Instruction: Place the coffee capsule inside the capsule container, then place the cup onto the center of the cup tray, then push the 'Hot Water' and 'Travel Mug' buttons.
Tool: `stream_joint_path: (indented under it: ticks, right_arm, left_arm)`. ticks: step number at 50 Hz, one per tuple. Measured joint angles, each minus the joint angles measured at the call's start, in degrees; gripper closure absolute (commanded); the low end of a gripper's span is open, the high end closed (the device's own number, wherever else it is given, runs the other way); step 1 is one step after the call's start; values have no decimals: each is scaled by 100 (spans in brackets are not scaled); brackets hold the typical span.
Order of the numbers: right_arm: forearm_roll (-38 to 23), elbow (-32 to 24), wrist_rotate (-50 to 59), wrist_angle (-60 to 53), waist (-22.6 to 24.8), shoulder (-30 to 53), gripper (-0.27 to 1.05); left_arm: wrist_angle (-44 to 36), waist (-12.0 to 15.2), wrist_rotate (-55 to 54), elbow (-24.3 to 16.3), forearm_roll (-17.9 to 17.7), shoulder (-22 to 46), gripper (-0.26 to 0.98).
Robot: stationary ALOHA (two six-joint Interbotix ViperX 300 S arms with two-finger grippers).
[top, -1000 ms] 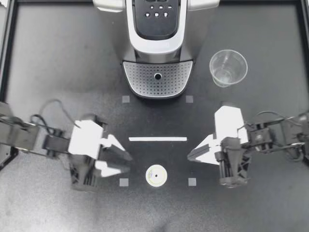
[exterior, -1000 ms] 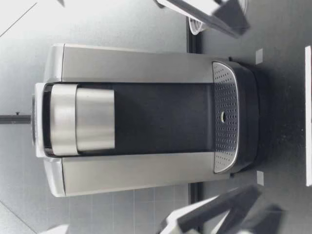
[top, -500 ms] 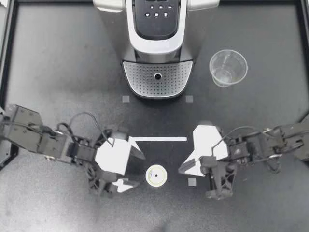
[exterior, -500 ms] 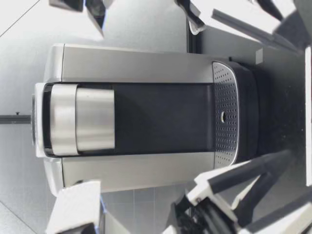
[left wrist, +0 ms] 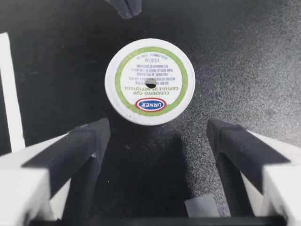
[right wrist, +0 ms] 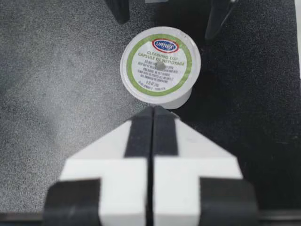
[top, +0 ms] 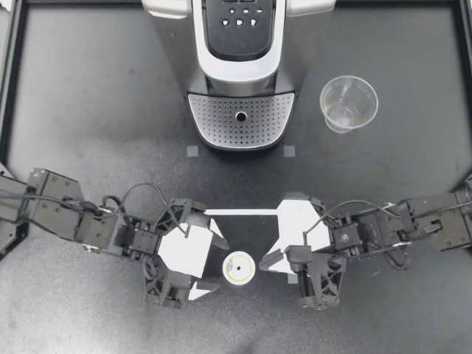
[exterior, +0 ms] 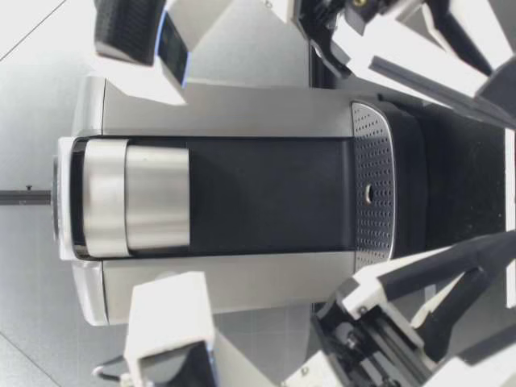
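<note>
The coffee capsule (top: 238, 267) lies lid up on the black mat, white with a green ring. My left gripper (top: 209, 264) is open just beside it, one finger on each side of the line to the capsule. In the left wrist view the capsule (left wrist: 149, 81) sits just ahead of the open fingers (left wrist: 82, 146), not between them. My right gripper (top: 265, 262) is shut and empty, its tip close to the capsule's other side; the capsule (right wrist: 160, 66) lies right ahead of that tip (right wrist: 153, 112). The clear cup (top: 348, 102) stands upright right of the coffee machine (top: 242, 51), whose drip tray (top: 241, 118) is bare.
The machine's buttons (top: 240, 16) are on its top panel at the back. A white tape strip (top: 243, 212) and small grey squares (top: 192, 152) mark the mat. In the low view the machine (exterior: 242, 201) stands behind both arms; the capsule is hidden there.
Both arms have moved inward toward the capsule. The left gripper opened wider and now faces the capsule; the right gripper's shut tip has come close to it.
</note>
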Motion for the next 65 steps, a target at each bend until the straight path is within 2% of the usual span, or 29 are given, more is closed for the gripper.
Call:
stream_joint_path:
  ticks: [18,41,60,65]
  right_arm:
    - [0,-114,-9,0,9,141,76]
    - [-9,-229,-44,0,9,308,76]
    - [-35,-272,-53,0,9,343,76]
    - [-35,-264,-53,0,9,343,76]
  left_arm:
    - [-53,0,202,-246,0,325,-3]
    - [-220,123,272,-378,0,352,-1]
    - [-220,123,290,-536,0,545,-1]
    - [-220,123,290,-554,0,545,2]
